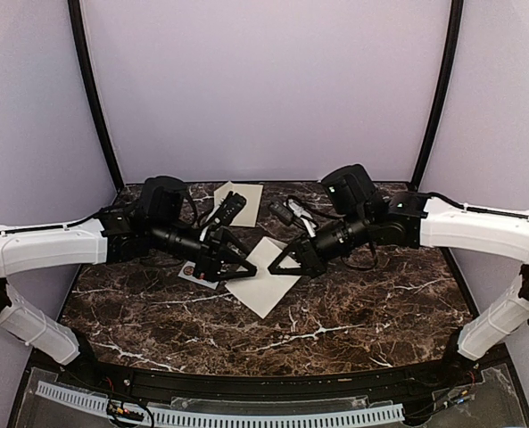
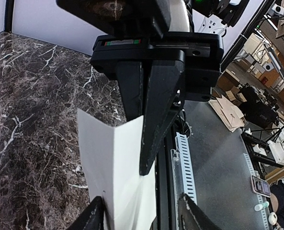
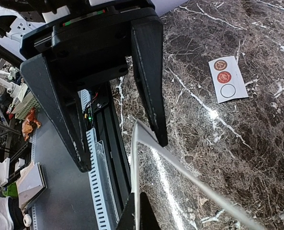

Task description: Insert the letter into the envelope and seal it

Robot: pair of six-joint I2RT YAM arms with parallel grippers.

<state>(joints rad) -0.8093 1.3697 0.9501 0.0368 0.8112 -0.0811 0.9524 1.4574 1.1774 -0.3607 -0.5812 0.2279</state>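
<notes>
The letter (image 1: 243, 198), an off-white sheet, lies flat at the back of the marble table (image 1: 362, 303), apart from both arms. The envelope (image 1: 266, 283) is held in the air above mid-table, one edge raised and pinched by the right gripper (image 2: 142, 143), whose fingers are narrow on the paper. The left gripper (image 3: 124, 155) stands wide, straddling that edge and holding nothing. Judged step: opening the envelope. The left should close on one ply only, then part it gently from the right, avoiding creases. A sticker strip (image 3: 225, 79) lies nearby
</notes>
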